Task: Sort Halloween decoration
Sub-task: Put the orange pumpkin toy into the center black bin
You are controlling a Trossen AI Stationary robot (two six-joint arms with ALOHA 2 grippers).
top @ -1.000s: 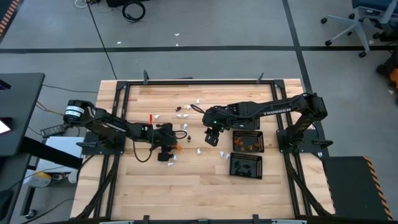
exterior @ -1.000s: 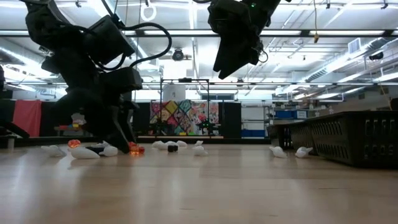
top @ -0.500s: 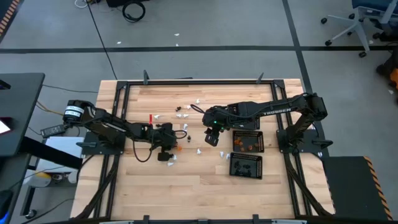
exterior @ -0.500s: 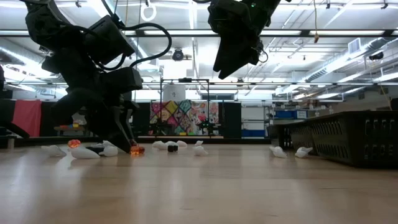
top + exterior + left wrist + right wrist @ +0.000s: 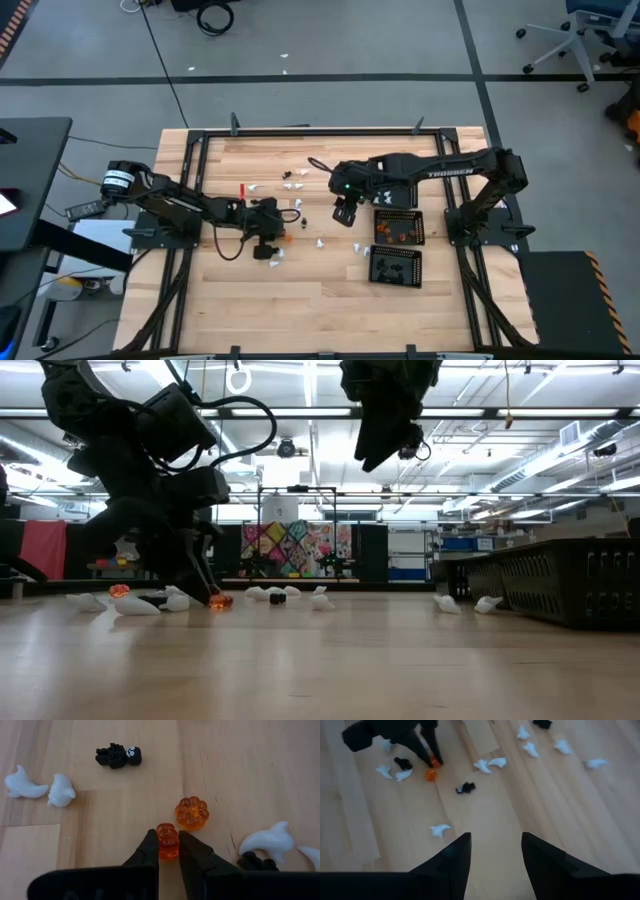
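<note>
Honestly, my worry is the grip: my left claw (image 5: 168,851) is clenched on a tiny orange pumpkin trinket (image 5: 167,840) low in the middle of the left wrist frame, pinched only at its edges, so it could squirt out as I lift, or I could nudge the second orange pumpkin (image 5: 191,812) just beside it. Both are glossy, ribbed and translucent. White ghosts (image 5: 265,840) and a black skeleton (image 5: 119,755) lie scattered on the wooden surface (image 5: 250,770). My right claw (image 5: 492,852) hangs released, high over the surface at centre frame.
</note>
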